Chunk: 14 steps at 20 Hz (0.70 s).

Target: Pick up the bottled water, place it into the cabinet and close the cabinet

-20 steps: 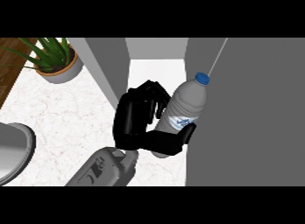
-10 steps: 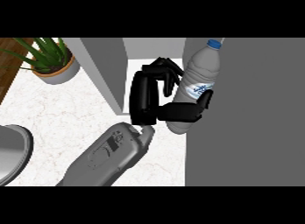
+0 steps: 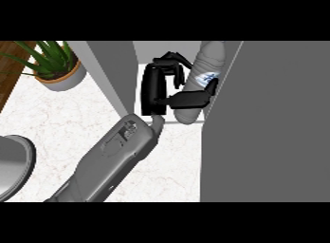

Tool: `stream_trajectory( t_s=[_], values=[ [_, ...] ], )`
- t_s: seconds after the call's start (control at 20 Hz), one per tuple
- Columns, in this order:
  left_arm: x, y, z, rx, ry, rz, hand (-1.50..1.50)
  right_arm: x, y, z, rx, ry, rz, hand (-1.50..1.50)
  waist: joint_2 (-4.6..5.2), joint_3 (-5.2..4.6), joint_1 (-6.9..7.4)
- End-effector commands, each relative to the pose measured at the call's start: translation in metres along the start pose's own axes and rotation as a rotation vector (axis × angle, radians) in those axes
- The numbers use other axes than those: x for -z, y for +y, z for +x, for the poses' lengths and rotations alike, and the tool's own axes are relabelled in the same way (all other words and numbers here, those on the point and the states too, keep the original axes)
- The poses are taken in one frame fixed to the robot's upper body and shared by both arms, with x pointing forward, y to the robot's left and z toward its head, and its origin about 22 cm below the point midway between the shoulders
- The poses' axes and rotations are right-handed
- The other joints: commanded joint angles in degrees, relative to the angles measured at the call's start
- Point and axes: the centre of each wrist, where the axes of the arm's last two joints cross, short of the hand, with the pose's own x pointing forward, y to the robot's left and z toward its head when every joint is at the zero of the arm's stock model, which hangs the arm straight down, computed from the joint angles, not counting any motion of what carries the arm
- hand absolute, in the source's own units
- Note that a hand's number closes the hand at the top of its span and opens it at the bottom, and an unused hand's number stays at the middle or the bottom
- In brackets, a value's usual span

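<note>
Head view, single arm in frame. One grey forearm (image 3: pixel 115 156) enters from the lower edge and runs up and to the right; by its place in the view alone it cannot be told which arm it is, taken here as the left. Left robot hand (image 3: pixel 156 90) is black, with fingers and thumb curled round the bottled water (image 3: pixel 199 71). Thumb lies across the front of the bottle, just under the blue-and-white label; fingers wrap the left side.

Bottle is tilted, base towards the lower left and neck towards the top; cap is cut off by the top of the view. Bottle sits in the gap between two grey cabinet panels: a narrow panel (image 3: pixel 115 71) to the left of the robot hand and a broad grey cabinet door (image 3: pixel 279 123) filling the right side. Bottle touches or nearly touches the edge of the door; contact cannot be settled.

White marbled tabletop (image 3: pixel 63 118) below. Potted plant (image 3: pixel 56 69) at upper left, well apart from the hand. Grey rounded object (image 3: pixel 3 166) at left edge, partly cut off
</note>
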Motion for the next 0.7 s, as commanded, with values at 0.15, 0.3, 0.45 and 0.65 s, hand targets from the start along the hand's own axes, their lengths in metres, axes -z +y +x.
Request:
stream_trajectory(
  t_s=[0.15, 0.3, 0.45, 0.65],
  values=[
    [0.014, 0.007, -0.022, 0.074, 0.036, 0.033, 1.50, 0.002, 0.001, 0.027, 0.071, -0.091, 0.004, -1.50, 0.05, -0.01, -0.68],
    [0.023, 0.020, -0.030, 0.046, 0.041, 0.101, 1.50, -0.001, -0.005, 0.015, 0.070, -0.071, 0.010, -1.50, 0.17, -0.01, -0.91],
    [0.037, 0.025, -0.028, 0.036, 0.040, 0.099, 1.50, 0.006, 0.002, 0.023, 0.091, -0.078, 0.000, -1.50, 0.22, -0.03, -0.09],
    [0.042, 0.030, -0.044, 0.090, 0.025, 0.150, 1.50, 0.000, -0.004, 0.008, 0.076, -0.073, 0.025, -1.50, 0.34, -0.01, -2.02]
  ],
)
